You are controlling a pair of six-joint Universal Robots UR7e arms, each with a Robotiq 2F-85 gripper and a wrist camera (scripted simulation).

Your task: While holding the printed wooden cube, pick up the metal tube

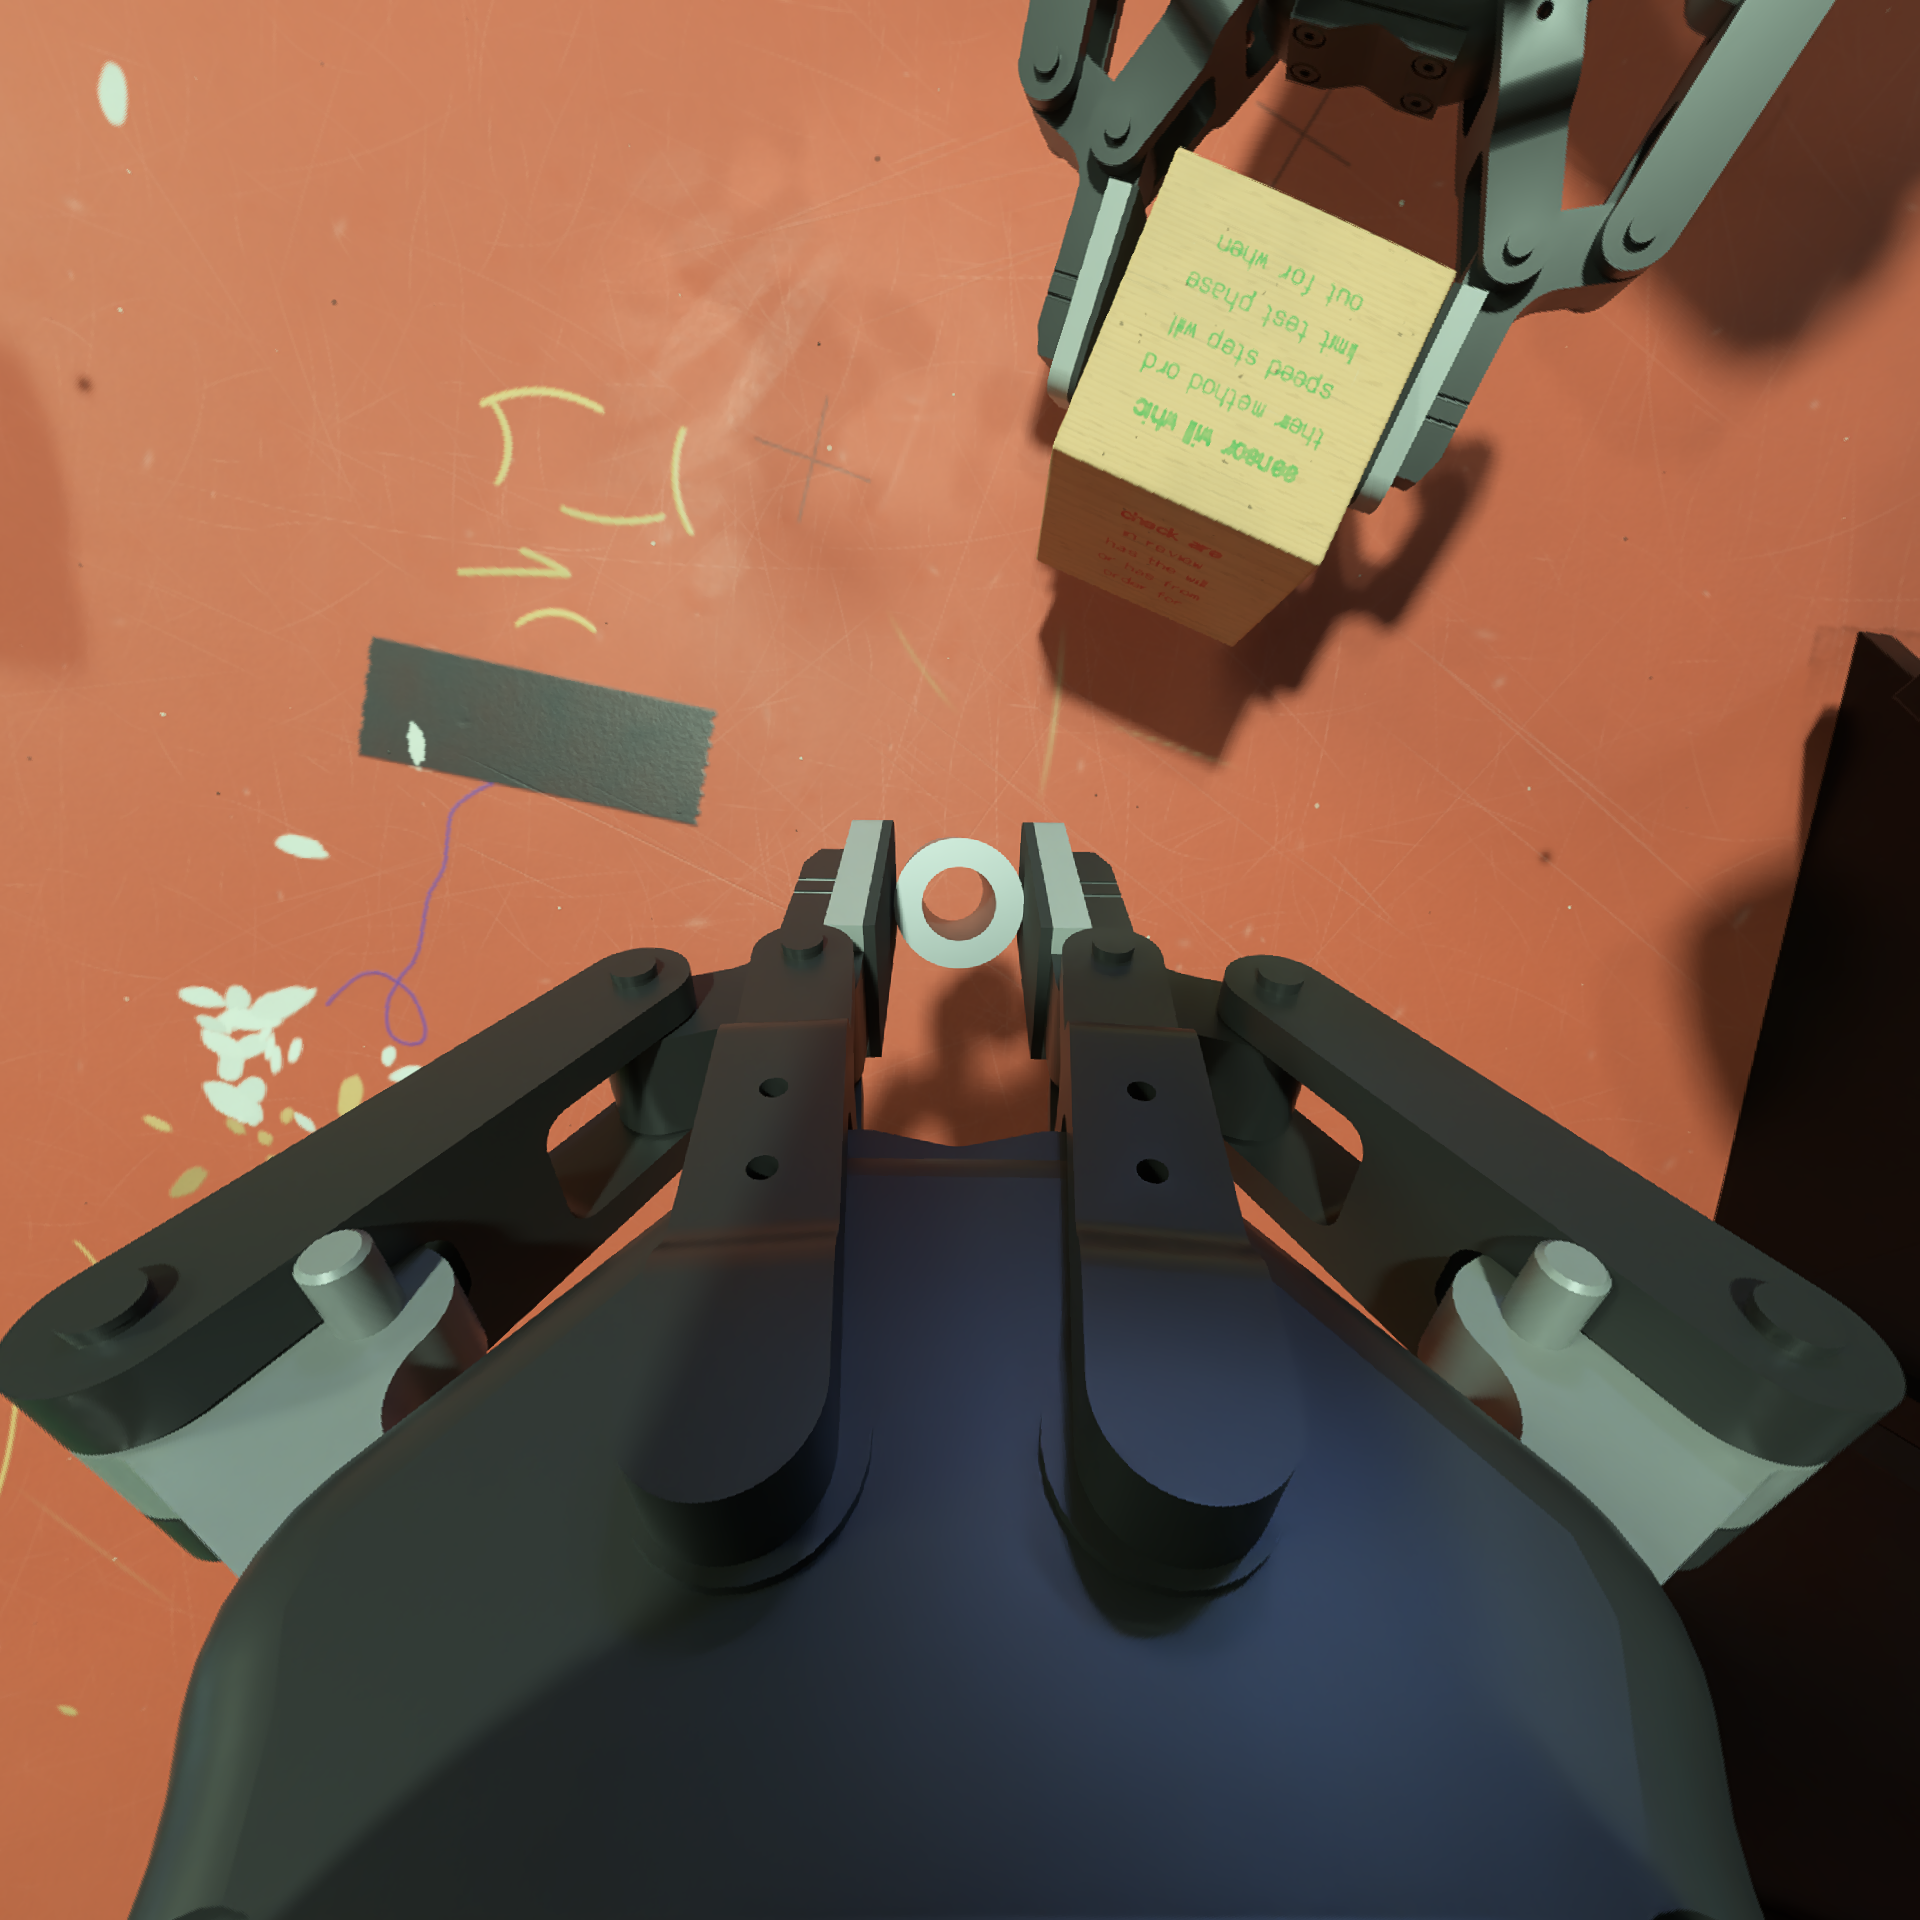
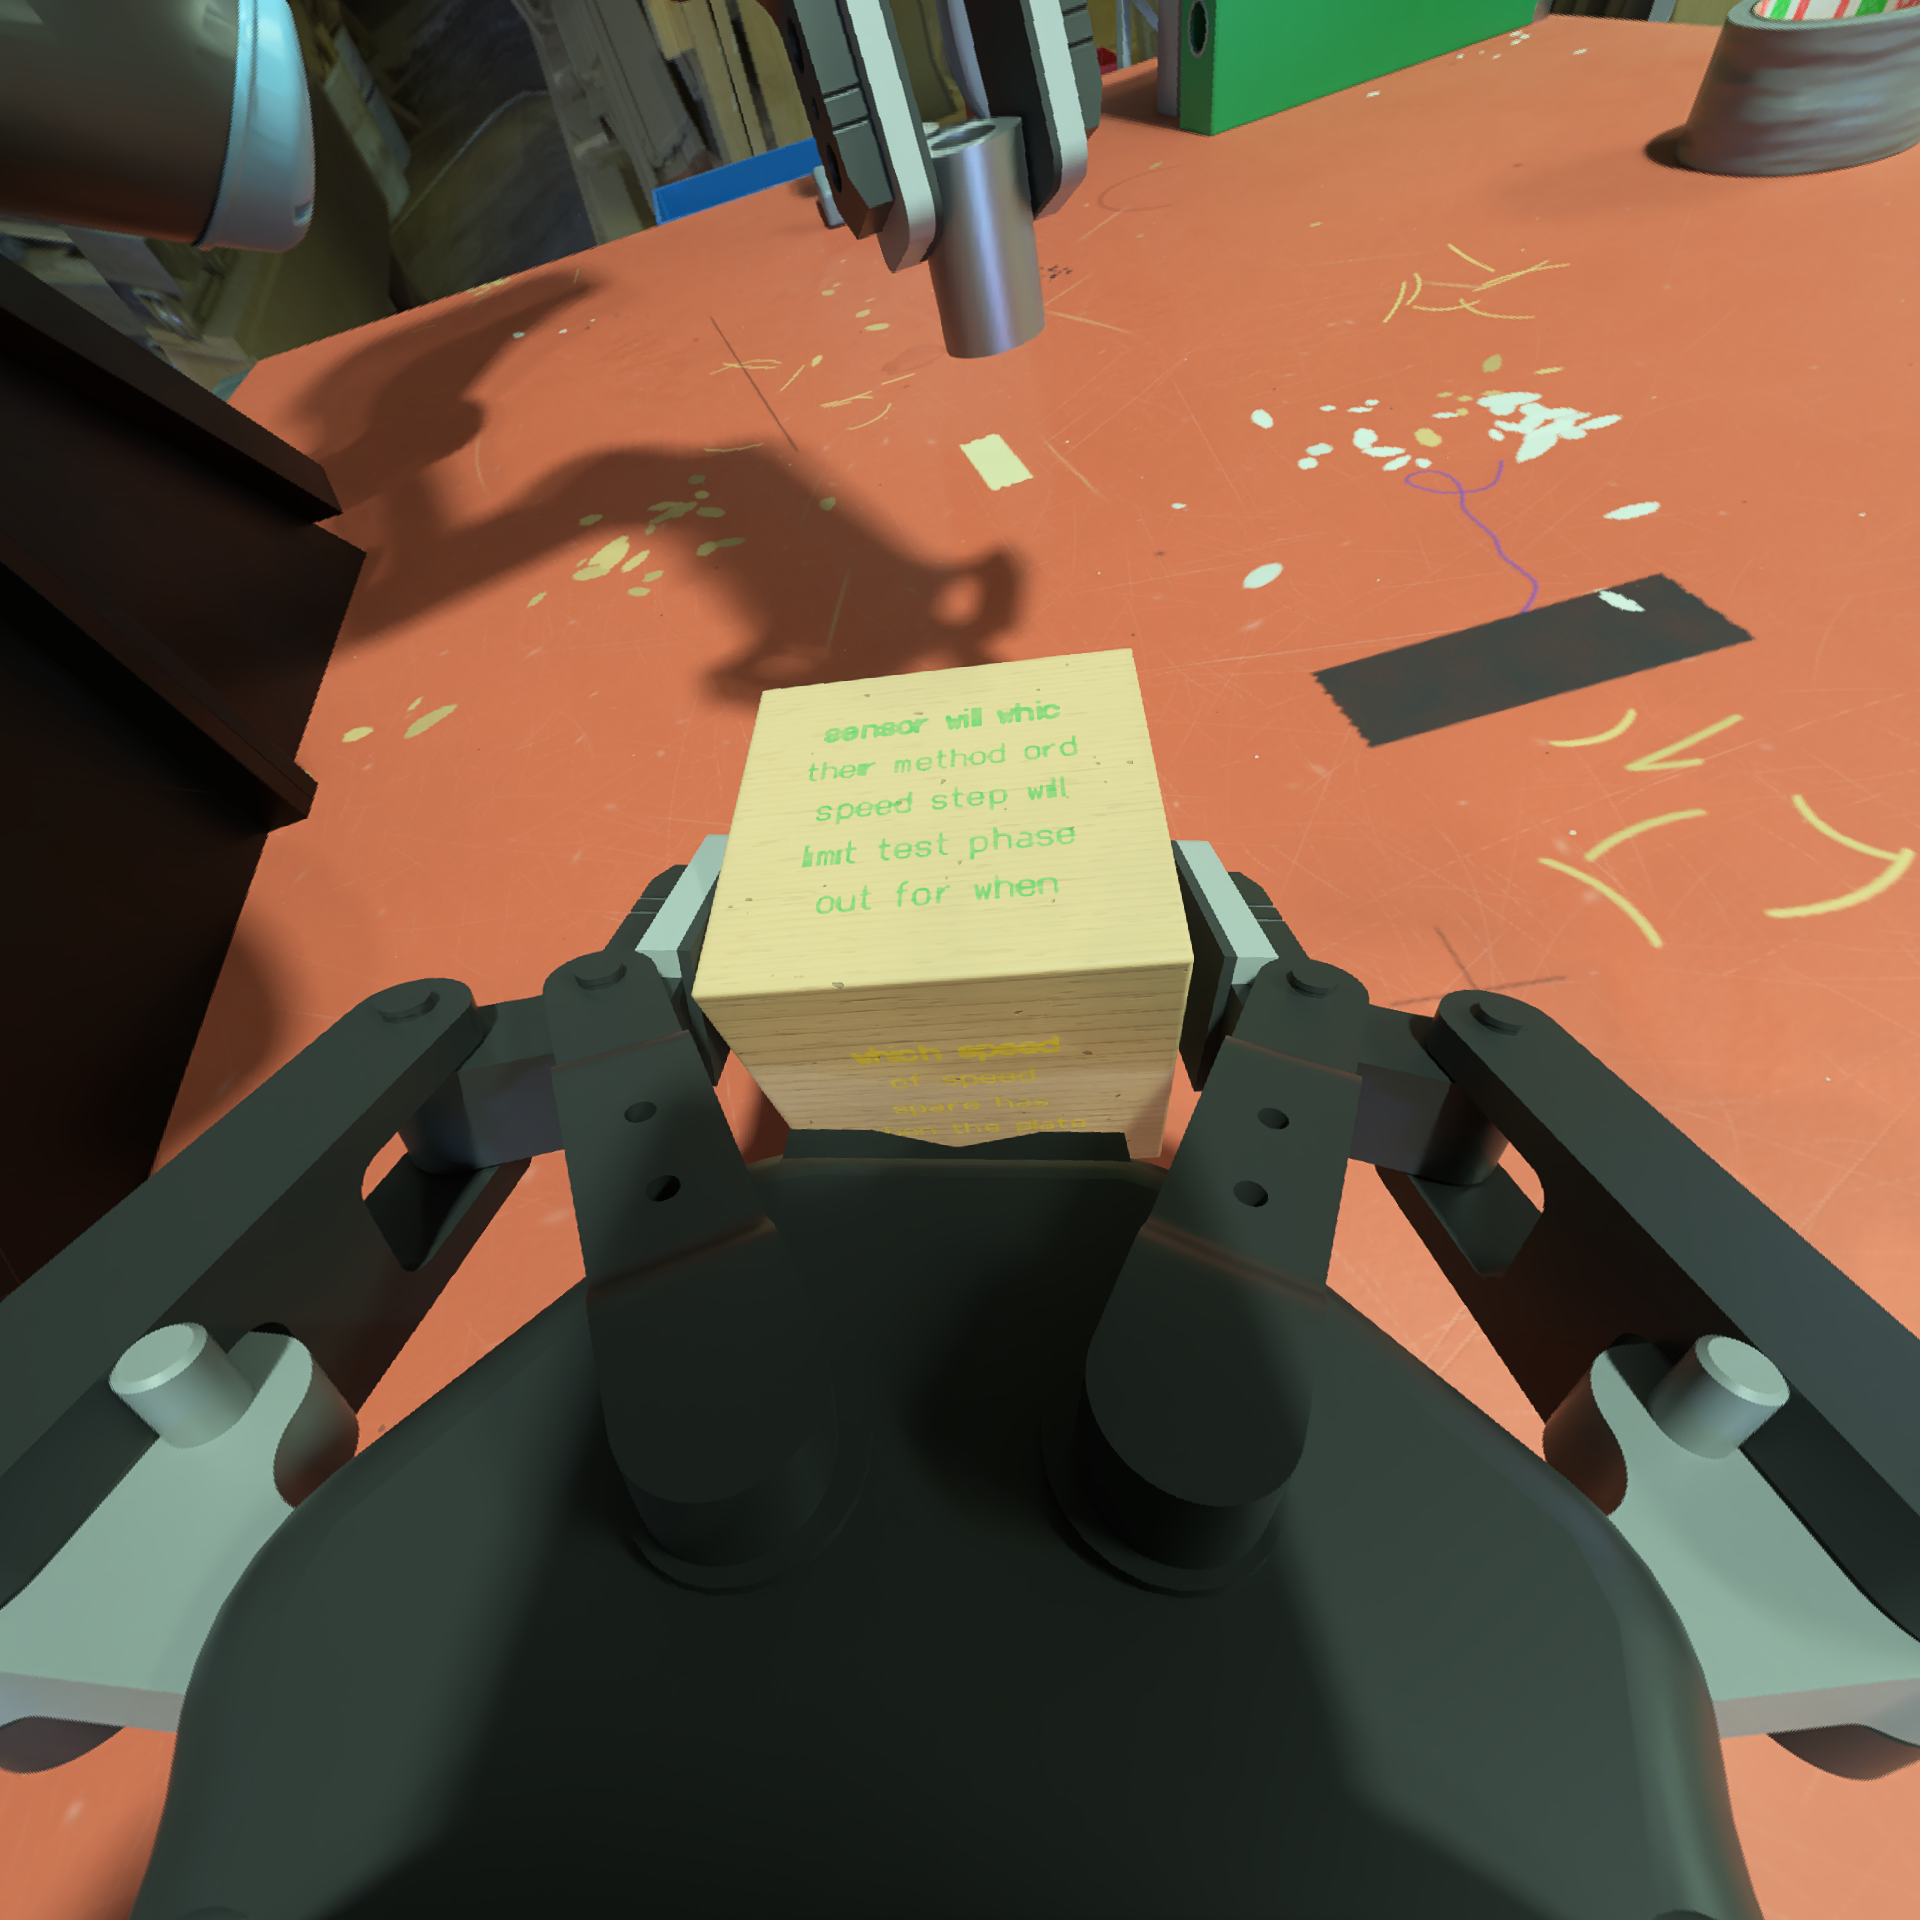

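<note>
My left gripper [image 1: 958,847] is shut on the metal tube [image 1: 958,902], a short grey cylinder seen end-on between the pads. In the right wrist view the tube [image 2: 987,260] hangs upright from the left gripper [image 2: 961,156], above the orange table [image 2: 1195,343], with its shadow below. My right gripper [image 2: 951,873] is shut on the printed wooden cube [image 2: 940,821], a pale block with green print on top, held above the table. The left wrist view shows the cube [image 1: 1247,353] in the right gripper [image 1: 1236,416] at the upper right.
A dark tape strip [image 1: 535,727] lies flat on the table [image 1: 312,260]. A dark stepped wooden block [image 2: 135,623] stands at the table's side, also in the left wrist view [image 1: 1829,1039]. A green box [image 2: 1351,52] and a tape roll [image 2: 1808,94] stand at the far edge.
</note>
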